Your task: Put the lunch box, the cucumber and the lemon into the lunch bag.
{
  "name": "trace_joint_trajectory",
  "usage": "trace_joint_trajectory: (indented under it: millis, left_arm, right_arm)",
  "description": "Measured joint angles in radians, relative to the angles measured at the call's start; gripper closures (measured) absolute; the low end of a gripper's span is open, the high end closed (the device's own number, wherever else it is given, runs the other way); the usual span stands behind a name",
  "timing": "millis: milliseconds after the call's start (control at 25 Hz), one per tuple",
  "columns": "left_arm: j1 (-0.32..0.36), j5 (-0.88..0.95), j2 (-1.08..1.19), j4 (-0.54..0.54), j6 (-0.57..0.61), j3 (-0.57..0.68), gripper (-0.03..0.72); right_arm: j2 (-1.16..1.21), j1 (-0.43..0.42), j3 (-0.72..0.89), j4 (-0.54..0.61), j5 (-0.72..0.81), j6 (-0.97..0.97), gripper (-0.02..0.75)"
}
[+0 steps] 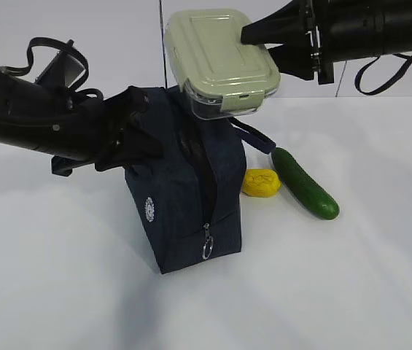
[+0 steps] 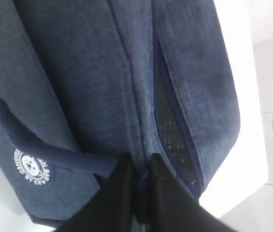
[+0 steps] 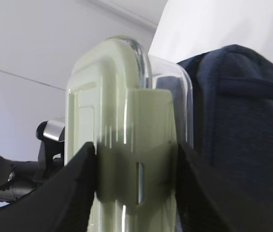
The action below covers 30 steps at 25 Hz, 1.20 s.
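The navy lunch bag [image 1: 184, 197] stands in the middle of the white table with its zipper open. My left gripper [image 1: 134, 131] is shut on the fabric at the bag's top edge; the left wrist view shows its fingertips [image 2: 141, 166] pinching the cloth beside the open zipper. My right gripper [image 1: 257, 35] is shut on the lunch box [image 1: 216, 62], clear with a sage-green lid, and holds it tilted just above the bag's top. The right wrist view shows the box [image 3: 126, 145] between the fingers. The lemon [image 1: 261, 182] and cucumber [image 1: 305, 184] lie right of the bag.
The bag's metal ring pull [image 1: 207, 248] hangs at the lower front. A loop handle [image 1: 253, 136] sticks out toward the cucumber. A black cable [image 1: 381, 73] hangs under the right arm. The white table [image 1: 351, 292] stretches to the front and right.
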Motion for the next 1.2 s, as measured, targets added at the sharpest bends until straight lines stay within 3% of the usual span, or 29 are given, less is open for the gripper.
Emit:
trace_joint_trajectory:
  millis: [640, 1200]
  left_arm:
    - [0.0, 0.024, -0.016, -0.031, 0.035, 0.0, 0.668]
    - [0.0, 0.04, -0.019, -0.04, 0.053, 0.0, 0.668]
  right_arm:
    - [0.004, 0.05, -0.002, -0.096, 0.004, -0.006, 0.379]
    - [0.144, 0.068, -0.057, -0.164, -0.042, -0.036, 0.38]
